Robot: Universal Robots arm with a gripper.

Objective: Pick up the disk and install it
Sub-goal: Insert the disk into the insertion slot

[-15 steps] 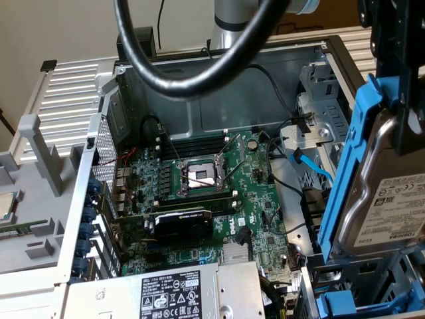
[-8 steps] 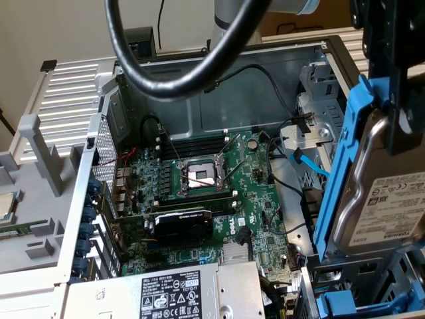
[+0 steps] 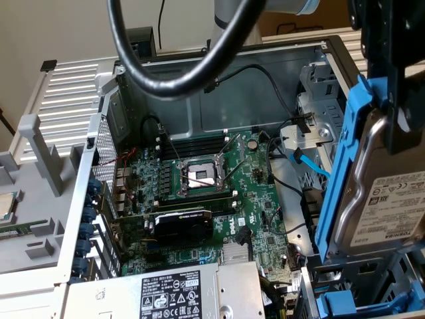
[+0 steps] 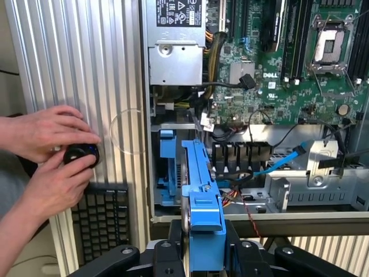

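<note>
The robot's gripper (image 4: 204, 249) clamps the blue-railed hard disk (image 4: 199, 173) on edge, poised just over the drive bay (image 4: 166, 173) of an open Dell tower. Just beyond the bay, a blue SATA cable (image 4: 286, 156) and loose black wiring cross the gap, with the motherboard (image 4: 288, 63) farther on. A tilted or off-line descent could likely jam the rails against the bay's walls or snag those cables, and a slipping grip would drop the disk onto them.
</note>
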